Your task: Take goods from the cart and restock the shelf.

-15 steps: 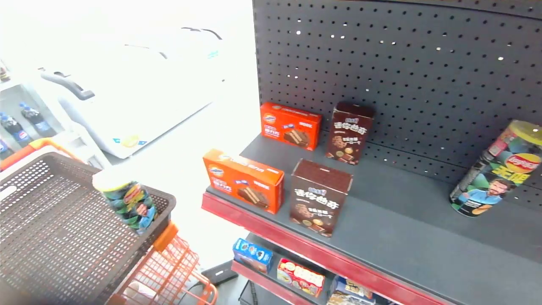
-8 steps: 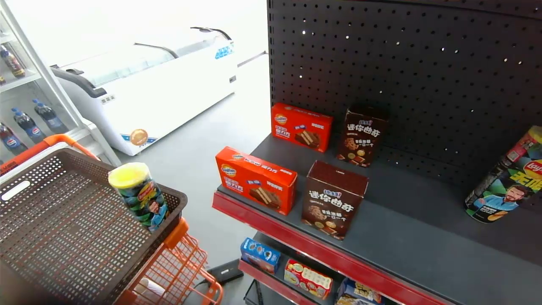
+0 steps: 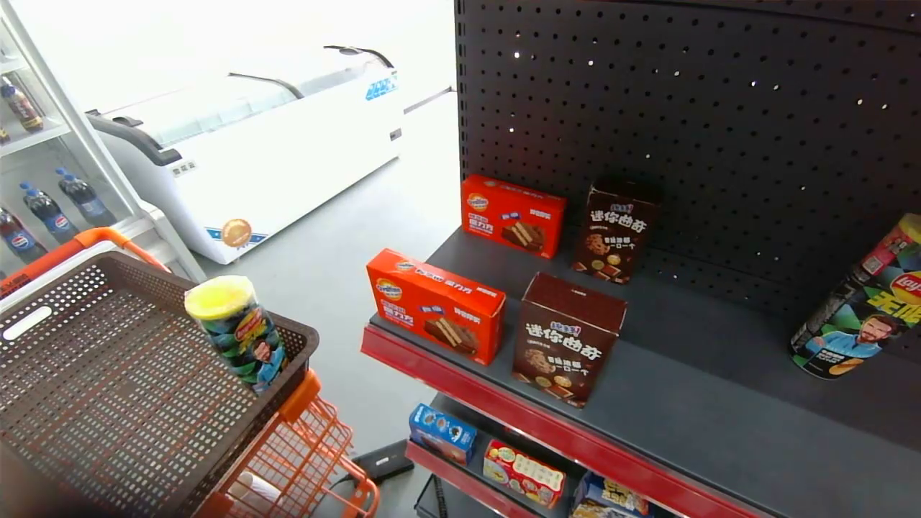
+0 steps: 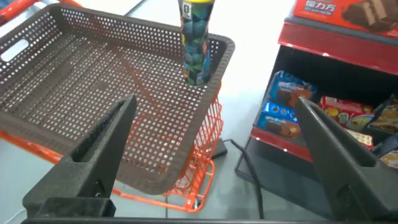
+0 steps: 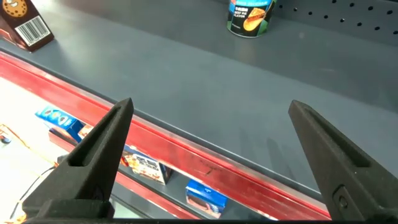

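Our view has swung and now holds steady; only the left pincer has moved, rising a little. The shelf (image 3: pixel 719 403) sits at 2 o'clock and the cart (image 3: pixel 302 338) at 10 o'clock, with its chip can (image 3: pixel 237 334) upright in the basket's 2 o'clock corner. The left pincer (image 4: pixel 216 104) and right pincer (image 5: pixel 211 107) gape wide and empty, so we judge pickup comes next.

Shelf (image 3: pixel 691 410) carries orange boxes (image 3: pixel 434 306), brown boxes (image 3: pixel 568 338), chip can (image 3: pixel 856 316); cart basket (image 3: pixel 86 374) carries second can (image 3: pixel 234 332)

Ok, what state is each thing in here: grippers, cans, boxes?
left gripper: open, holding nothing.
right gripper: open, holding nothing.
cart can: upright in the basket, lid on.
shelf can: standing at the back of the shelf.
orange boxes: closed, on the shelf.
brown boxes: closed, upright.
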